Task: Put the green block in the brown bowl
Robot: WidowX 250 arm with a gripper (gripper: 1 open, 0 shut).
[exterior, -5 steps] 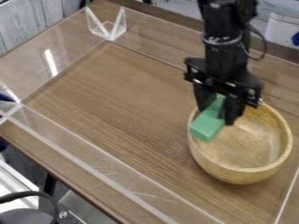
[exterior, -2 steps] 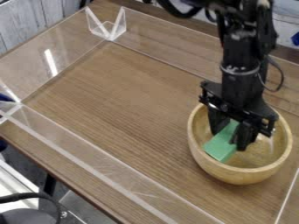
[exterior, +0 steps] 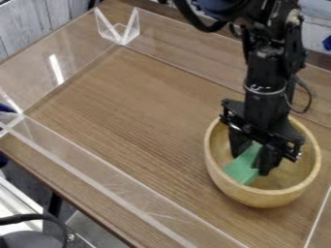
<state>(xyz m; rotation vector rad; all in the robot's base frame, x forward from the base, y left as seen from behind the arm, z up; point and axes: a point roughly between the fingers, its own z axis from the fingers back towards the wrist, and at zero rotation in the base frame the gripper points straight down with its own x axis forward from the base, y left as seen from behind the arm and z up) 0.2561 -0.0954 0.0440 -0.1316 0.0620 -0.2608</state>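
Note:
The green block (exterior: 245, 170) hangs tilted inside the brown bowl (exterior: 220, 174), its lower end close to the bowl's floor; whether it touches I cannot tell. My black gripper (exterior: 260, 155) reaches down into the bowl from above and is shut on the block's upper part. The fingers (exterior: 276, 155) straddle the block and hide its top. The bowl is a round tan wooden one at the right front of the table.
The wooden table (exterior: 116, 116) is ringed by a low clear plastic wall (exterior: 77, 179). A clear bracket (exterior: 118, 27) stands at the far corner. The arm (exterior: 274, 58) rises up and back from the bowl.
The gripper has carried the green block rightward from the bowl's left rim and lowered it into the bowl. Its hold on the block is unchanged.

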